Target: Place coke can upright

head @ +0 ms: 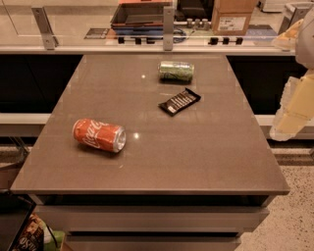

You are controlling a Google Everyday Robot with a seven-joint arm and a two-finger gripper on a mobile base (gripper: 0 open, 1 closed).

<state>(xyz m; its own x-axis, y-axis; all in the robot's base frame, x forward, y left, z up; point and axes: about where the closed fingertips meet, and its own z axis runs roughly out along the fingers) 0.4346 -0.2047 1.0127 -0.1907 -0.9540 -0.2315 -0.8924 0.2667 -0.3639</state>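
Note:
The coke can (pixel 99 135) lies on its side on the brown table (pixel 196 157), near the left edge towards the front. Its silver end faces right and towards me, and the white script shows on its red-orange side. My gripper (pixel 290 117) is a pale shape at the right edge of the view. It hangs beyond the table's right side, far from the can and well above the floor. It holds nothing that I can see.
A green can (pixel 176 71) lies on its side at the back middle of the table. A flat black snack packet (pixel 179 101) lies just in front of it. Behind the table runs a counter with a glass rail, a dark tray (pixel 140 14) and a cardboard box (pixel 230 17).

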